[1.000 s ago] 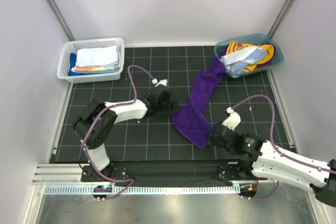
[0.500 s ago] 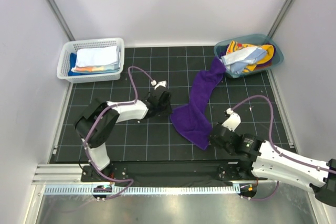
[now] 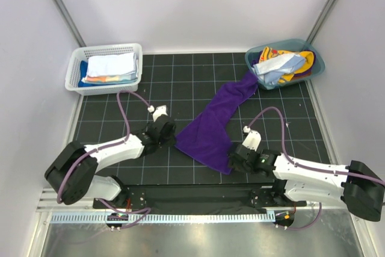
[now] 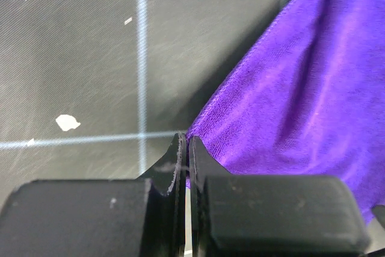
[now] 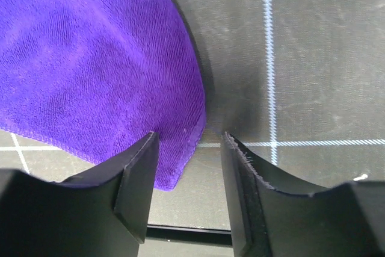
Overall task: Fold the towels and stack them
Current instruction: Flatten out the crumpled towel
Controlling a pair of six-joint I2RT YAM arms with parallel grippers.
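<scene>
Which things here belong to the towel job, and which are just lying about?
Job: purple towel, its corner pinched by the left gripper; right gripper open at another corner; folded towels; loose towels.
Just there: white mesh basket under the folded pile; teal tub with the loose ones; black grid mat.

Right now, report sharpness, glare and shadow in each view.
Top view: evenly lit and sharp, glare on the metal sill. Left wrist: purple towel fairly crisp, shadow on the mat along its edge, the shut left gripper dark and soft. Right wrist: towel weave sharp, the open right gripper slightly blurred.
</scene>
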